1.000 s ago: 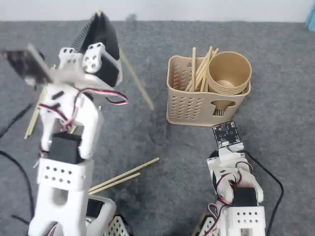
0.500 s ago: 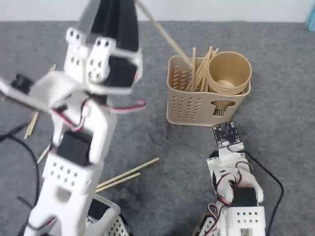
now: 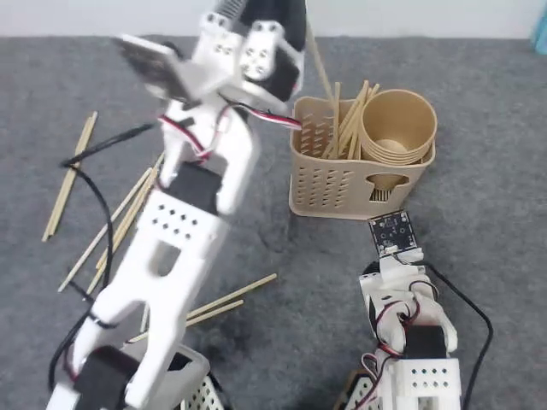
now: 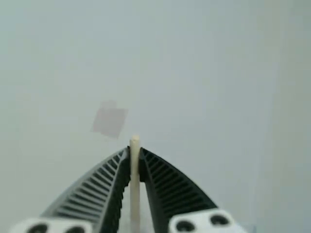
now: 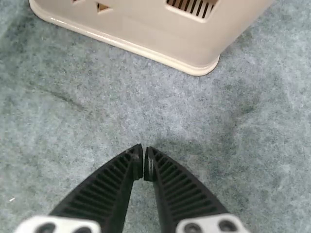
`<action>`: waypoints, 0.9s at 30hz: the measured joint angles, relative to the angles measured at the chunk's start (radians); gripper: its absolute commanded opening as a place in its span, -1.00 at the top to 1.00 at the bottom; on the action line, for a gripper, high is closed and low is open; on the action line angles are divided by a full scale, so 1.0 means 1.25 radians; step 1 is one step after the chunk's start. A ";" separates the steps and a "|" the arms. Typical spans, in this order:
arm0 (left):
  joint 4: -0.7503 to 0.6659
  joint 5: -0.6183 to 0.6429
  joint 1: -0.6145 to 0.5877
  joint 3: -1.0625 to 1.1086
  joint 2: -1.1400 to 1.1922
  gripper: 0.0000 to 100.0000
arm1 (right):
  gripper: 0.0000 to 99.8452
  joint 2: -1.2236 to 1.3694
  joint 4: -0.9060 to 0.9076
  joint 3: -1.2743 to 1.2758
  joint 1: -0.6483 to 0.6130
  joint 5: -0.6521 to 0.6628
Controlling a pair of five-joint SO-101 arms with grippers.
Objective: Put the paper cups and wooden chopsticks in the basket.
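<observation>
Held chopstick: the left arm (image 3: 197, 188) has its jaws clamped on the held chopstick (image 3: 318, 60), raised high over the far edge of the worktop (image 3: 479, 213).
Long axis: the stick slants steeply down from the jaws. Its lower end is at the rim of the basket's left compartment, and I cannot tell whether the tip is already inside.
Basket: the basket (image 3: 329, 184) stands toward the far edge, right of the middle. It lies just beside and below the left arm's jaws.
Already in: the paper cups (image 3: 397, 128) sit stacked in the right compartment, and the stored chopsticks (image 3: 350, 120) lean in the left one.
Left to do: the loose chopsticks (image 3: 120, 222) lie scattered toward the left edge, with a pair (image 3: 226, 303) nearer the front edge.
Right arm: the right arm (image 3: 402, 316) sits folded by the front edge, its jaws pressed together on nothing and pointing at the basket's foot.
Nearer arm: the left arm by far, since it carries the stick.
Next move, I reckon: lower the tip into the left compartment, then let go.
Change: a second ago the left arm was over the left part of the worktop with the stick slanting well clear of the basket. It has since swung across to it, and the right arm has not stirred.
</observation>
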 measured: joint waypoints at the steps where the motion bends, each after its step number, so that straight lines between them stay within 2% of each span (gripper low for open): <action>1: -0.025 -0.010 0.000 0.032 0.004 0.98 | 0.93 0.000 0.000 0.000 0.000 0.000; 8: -0.169 -0.022 0.000 0.239 0.011 0.98 | 0.93 0.000 0.000 0.000 0.000 0.001; 12: -0.206 -0.023 0.005 0.341 0.011 0.96 | 0.93 0.000 0.000 0.000 0.000 0.001; 16: -0.204 -0.027 0.017 0.381 0.011 0.67 | 0.93 0.000 0.000 0.000 0.000 0.001; 20: -0.069 -0.026 0.017 0.351 0.011 0.39 | 0.93 0.000 0.000 0.000 0.000 0.001; 27: 0.195 -0.026 0.015 0.234 -0.027 0.37 | 0.93 0.000 0.000 0.000 0.000 0.001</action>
